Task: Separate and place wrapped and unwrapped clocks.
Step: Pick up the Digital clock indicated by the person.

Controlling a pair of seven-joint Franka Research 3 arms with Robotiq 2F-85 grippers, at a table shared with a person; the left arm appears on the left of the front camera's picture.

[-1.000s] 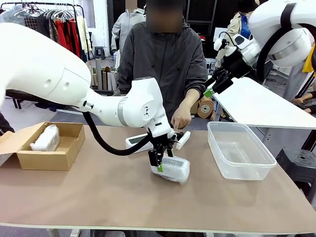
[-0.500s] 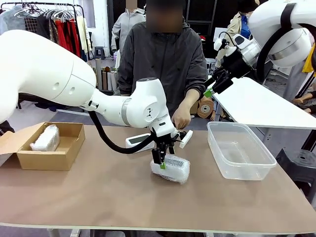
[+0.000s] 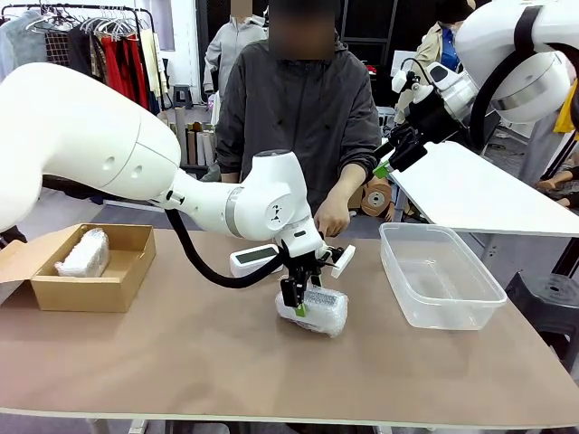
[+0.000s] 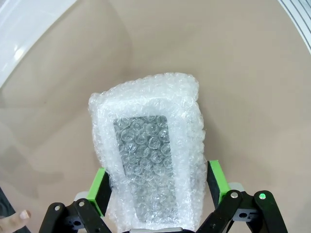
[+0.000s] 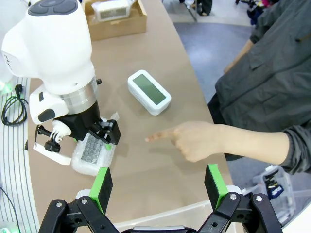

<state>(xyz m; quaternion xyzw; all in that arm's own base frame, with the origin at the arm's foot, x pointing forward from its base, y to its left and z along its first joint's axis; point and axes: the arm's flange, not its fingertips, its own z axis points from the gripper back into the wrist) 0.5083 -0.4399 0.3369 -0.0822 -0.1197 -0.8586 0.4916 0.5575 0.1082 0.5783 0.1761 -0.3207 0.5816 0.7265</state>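
Note:
A wrapped clock [image 3: 318, 313] in clear bubble plastic lies at mid-table. My left gripper [image 3: 301, 305] stands open over it, pointing down. In the left wrist view the wrapped clock [image 4: 148, 155] sits between the green pads [image 4: 100, 190], which straddle its near end at the plastic's edges. The unwrapped clock [image 3: 254, 259], white with a grey-green screen, lies just behind; it is also in the right wrist view [image 5: 149, 92]. Another wrapped clock [image 3: 83, 253] rests in the cardboard box [image 3: 81, 291]. My right gripper [image 3: 385, 168] hangs open high at the right, holding nothing.
A clear plastic tub [image 3: 452, 303] stands on the table's right side. The person's hand [image 5: 187, 141] hovers over the far edge, one finger pointing towards the wrapped clock [image 5: 92, 153]. A white table [image 3: 479, 194] stands behind at the right.
My left gripper has shifted slightly right and settled lower around the wrapped clock. The right arm and the person's hand have stayed put.

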